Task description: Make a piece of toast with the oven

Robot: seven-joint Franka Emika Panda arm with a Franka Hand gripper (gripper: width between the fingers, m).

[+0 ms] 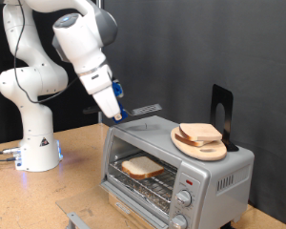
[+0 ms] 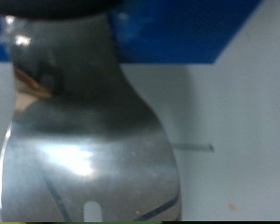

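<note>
The jaws point(image 1: 116, 113) grip a metal spatula point(image 1: 143, 112) by its handle, its blade out over the oven point(image 1: 172, 162) roof. Below them, the piece of toast point(image 1: 141, 168) lies on the rack inside: probably light, soft, crumbly, best lifted from underneath. Beyond the blade, more bread sits on a round wooden board point(image 1: 202, 148).

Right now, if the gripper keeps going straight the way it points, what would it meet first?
Probably the flat silver top of the boxy metal toaster oven. The gripper, holding a shiny metal spatula, angles down just above it; depth is unclear.
</note>
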